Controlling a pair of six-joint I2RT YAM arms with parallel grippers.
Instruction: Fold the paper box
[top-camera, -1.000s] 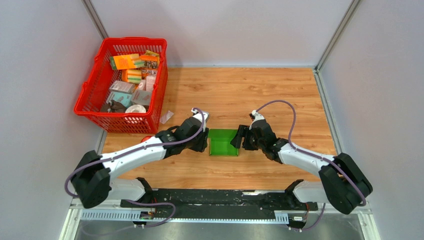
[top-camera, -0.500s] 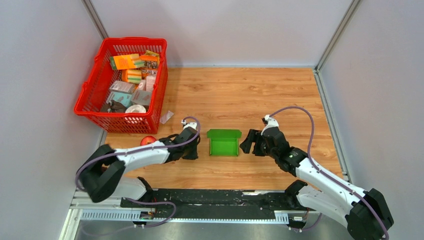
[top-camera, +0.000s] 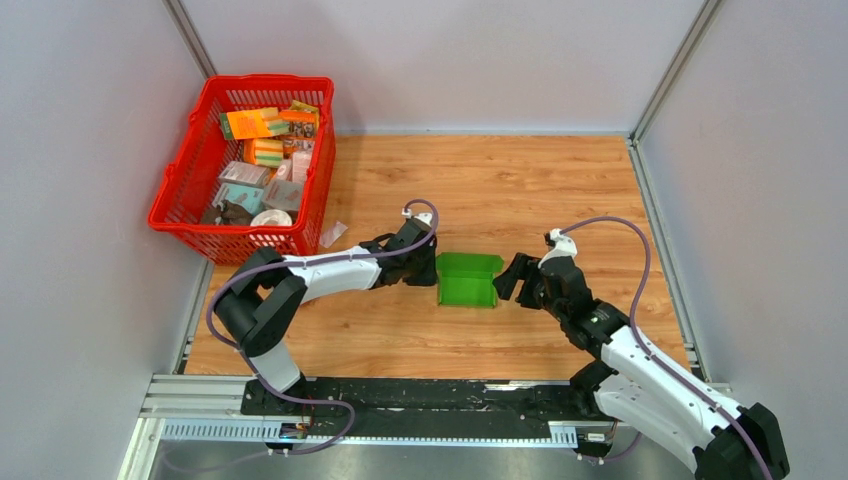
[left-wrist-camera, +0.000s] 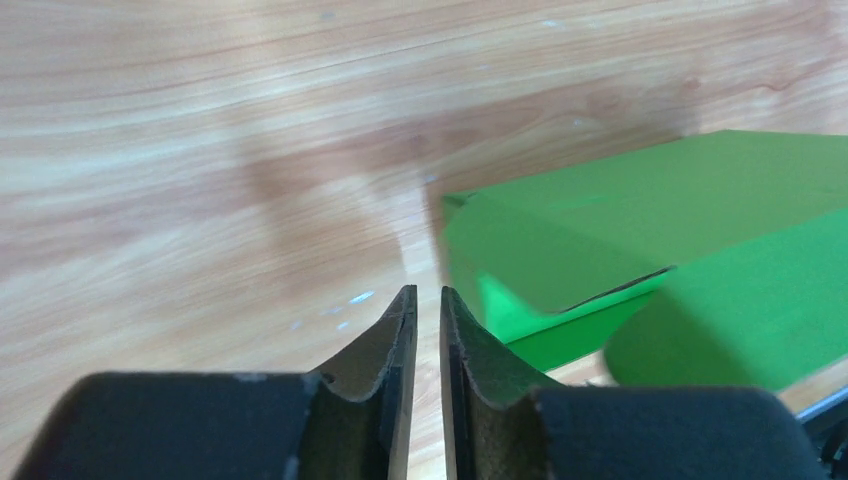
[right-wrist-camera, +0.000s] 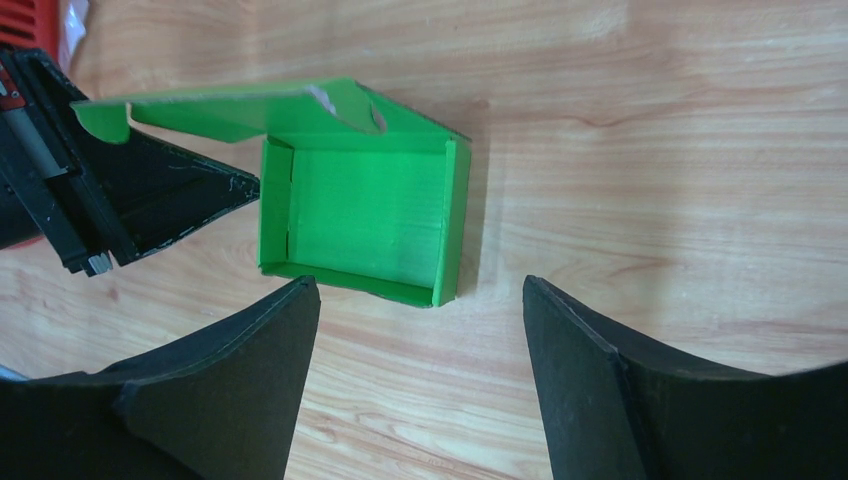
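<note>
The paper box (top-camera: 468, 281) is bright green and stands as an open tray on the wooden table, its lid flap (right-wrist-camera: 230, 108) raised along the far side. My left gripper (top-camera: 430, 270) is shut and empty, its tips next to the box's left side; the box fills the right of the left wrist view (left-wrist-camera: 650, 220). My right gripper (top-camera: 508, 280) is open and empty just right of the box. In the right wrist view the box (right-wrist-camera: 365, 210) lies beyond the spread jaws, with the left gripper (right-wrist-camera: 150, 200) at its left side.
A red basket (top-camera: 190, 200) with several small packages stands at the back left. A scrap of clear wrapper (top-camera: 333, 233) lies beside it. Grey walls close in the table on three sides.
The left arm swung its gripper to the right and up against the box's left side. The box shifted slightly right. The right gripper drew back to the right, still open.
</note>
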